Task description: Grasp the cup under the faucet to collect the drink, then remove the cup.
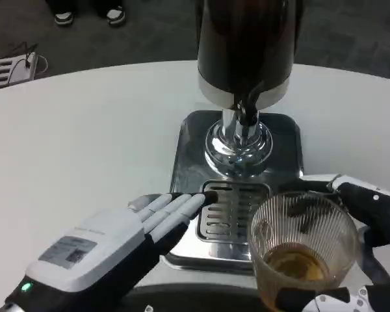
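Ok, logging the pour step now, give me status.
Right hand holds the ribbed glass cup, amber drink in its bottom. Left hand open, fingers well above the drip tray. Cup off the grate, forward of the faucet. Nothing blocking.

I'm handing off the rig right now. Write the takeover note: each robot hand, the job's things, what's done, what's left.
Left robot hand: holds nothing, fingers stretched out, tips well above the drip tray edge by the grate.
Right robot hand: holds the ribbed glass cup.
Cup: in front of the tray, clear of the faucet, amber drink in the bottom.
Done: drink collected, cup pulled from under the faucet.
Left: finish taking the cup away.
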`<state>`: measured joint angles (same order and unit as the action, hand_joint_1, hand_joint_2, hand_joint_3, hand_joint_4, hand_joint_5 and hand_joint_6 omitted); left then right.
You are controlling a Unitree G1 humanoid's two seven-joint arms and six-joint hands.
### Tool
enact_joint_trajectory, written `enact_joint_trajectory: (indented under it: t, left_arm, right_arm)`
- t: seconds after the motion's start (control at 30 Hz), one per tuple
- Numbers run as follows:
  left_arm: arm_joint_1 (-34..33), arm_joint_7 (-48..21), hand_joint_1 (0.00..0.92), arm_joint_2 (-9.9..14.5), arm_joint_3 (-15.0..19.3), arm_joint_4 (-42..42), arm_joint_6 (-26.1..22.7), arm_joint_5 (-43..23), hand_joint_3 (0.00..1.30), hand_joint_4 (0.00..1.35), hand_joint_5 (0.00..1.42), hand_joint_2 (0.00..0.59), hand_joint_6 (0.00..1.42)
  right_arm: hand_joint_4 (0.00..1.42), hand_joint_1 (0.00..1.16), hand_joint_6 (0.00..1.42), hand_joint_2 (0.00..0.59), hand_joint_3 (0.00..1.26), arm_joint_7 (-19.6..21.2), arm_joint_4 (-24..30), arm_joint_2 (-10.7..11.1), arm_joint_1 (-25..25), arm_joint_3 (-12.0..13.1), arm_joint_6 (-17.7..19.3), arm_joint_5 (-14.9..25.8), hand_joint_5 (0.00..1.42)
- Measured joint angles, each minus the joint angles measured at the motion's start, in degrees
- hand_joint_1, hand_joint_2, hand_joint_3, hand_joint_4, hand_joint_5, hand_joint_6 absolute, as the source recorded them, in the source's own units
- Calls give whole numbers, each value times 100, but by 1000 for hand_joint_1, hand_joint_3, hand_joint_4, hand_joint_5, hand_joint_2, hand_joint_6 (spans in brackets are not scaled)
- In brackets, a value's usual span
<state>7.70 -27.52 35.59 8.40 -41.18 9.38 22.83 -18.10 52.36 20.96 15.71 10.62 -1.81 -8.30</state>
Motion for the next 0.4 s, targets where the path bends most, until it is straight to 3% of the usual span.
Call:
enact_joint_trajectory:
  t: [0.4]
  left_arm:
    - [78, -6, 0, 12, 62, 1, -10, -101, 7, 0, 0, 104, 0]
  right_arm:
    - [1277, 991, 1424, 276, 993, 0, 14, -9, 0, -9, 0, -1, 1424]
